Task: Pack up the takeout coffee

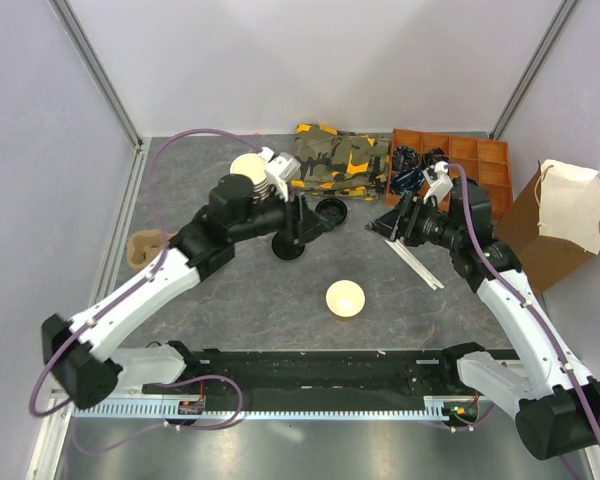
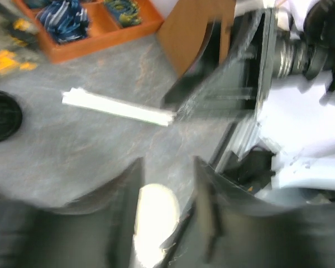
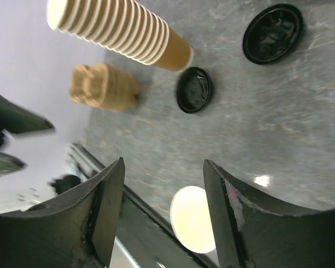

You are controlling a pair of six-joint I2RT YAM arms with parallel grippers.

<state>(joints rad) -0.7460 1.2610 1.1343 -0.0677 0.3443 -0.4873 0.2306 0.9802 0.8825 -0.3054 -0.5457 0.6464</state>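
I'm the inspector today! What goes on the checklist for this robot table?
Surface: grey table, mottled.
Job's things: paper cup upright, no lid on.
Clutter: black lid, second black lid, cup stack, camouflage cloth, orange tray, white strip, cardboard carrier, brown bag.
Grippers: left gripper open, empty; right gripper open, empty.
Cables: purple cable along each arm.
Surroundings: pale walls, metal posts.

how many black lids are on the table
2. One black lid lies just in front of the camouflage cloth; the other sits nearer the arm bases, close beside the left arm. That arm could hide more.
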